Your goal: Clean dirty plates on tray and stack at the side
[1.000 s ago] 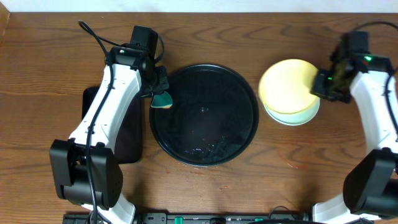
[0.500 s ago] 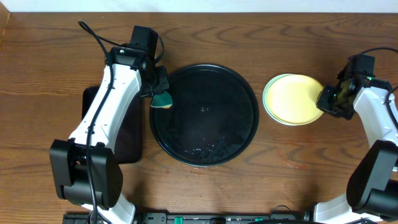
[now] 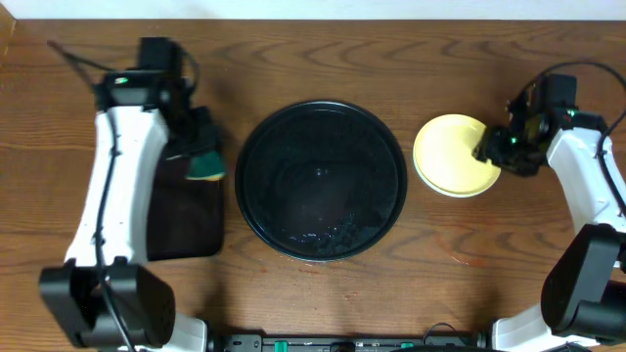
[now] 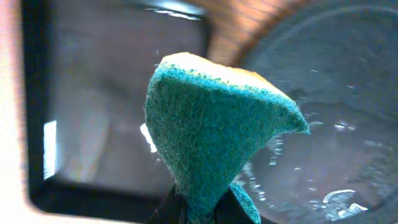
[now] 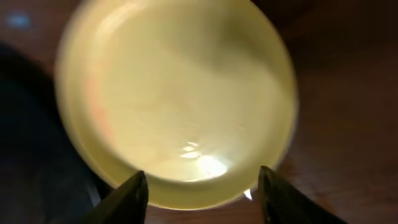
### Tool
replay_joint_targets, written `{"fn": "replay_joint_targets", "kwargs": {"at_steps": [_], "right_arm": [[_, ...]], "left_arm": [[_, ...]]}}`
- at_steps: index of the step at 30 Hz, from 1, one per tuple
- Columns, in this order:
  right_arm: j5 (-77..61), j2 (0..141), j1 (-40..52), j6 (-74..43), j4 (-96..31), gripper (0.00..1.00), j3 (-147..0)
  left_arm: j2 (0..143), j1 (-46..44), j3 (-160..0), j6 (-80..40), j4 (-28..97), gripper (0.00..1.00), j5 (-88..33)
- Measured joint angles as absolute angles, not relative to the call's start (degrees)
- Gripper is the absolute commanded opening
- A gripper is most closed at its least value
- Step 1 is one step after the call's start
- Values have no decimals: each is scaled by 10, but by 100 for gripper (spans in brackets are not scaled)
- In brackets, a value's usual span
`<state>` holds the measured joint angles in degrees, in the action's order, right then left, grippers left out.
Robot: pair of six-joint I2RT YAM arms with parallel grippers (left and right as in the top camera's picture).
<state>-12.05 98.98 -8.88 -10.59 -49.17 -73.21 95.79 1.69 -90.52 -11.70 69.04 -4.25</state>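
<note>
- We see white shells and black joints on the left arm (image 3: 110, 196) and right arm (image 3: 587, 186).
- We see a thin black cable (image 3: 68, 54) at each wrist.

No text, label, brand, number or sign can be read in any view. The surfaces shown carry no legible markings.

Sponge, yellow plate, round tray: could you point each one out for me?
Sponge (image 4: 211, 130), left wrist view, middle of its green face.
Yellow plate (image 5: 180, 106), right wrist view, centre of its top.
Round tray (image 3: 321, 181), overhead view, bare centre of its floor.
</note>
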Motion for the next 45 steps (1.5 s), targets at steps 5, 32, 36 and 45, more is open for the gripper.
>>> {"fn": "replay_joint_targets", "kwargs": {"at_steps": [5, 32, 36, 45], "right_arm": [[-137, 990, -37, -96, -486, 68, -769], [-113, 990, 77, -72, -473, 81, -769], [-111, 990, 77, -71, -474, 81, -769], [-108, 990, 77, -72, -506, 87, -780]], "left_arm": [[956, 70, -894, -101, 680, 8, -12], [1050, 101, -748, -48, 535, 36, 4], [1050, 101, -748, -48, 535, 36, 4], [1021, 100, -780, -48, 586, 51, 0]]}}
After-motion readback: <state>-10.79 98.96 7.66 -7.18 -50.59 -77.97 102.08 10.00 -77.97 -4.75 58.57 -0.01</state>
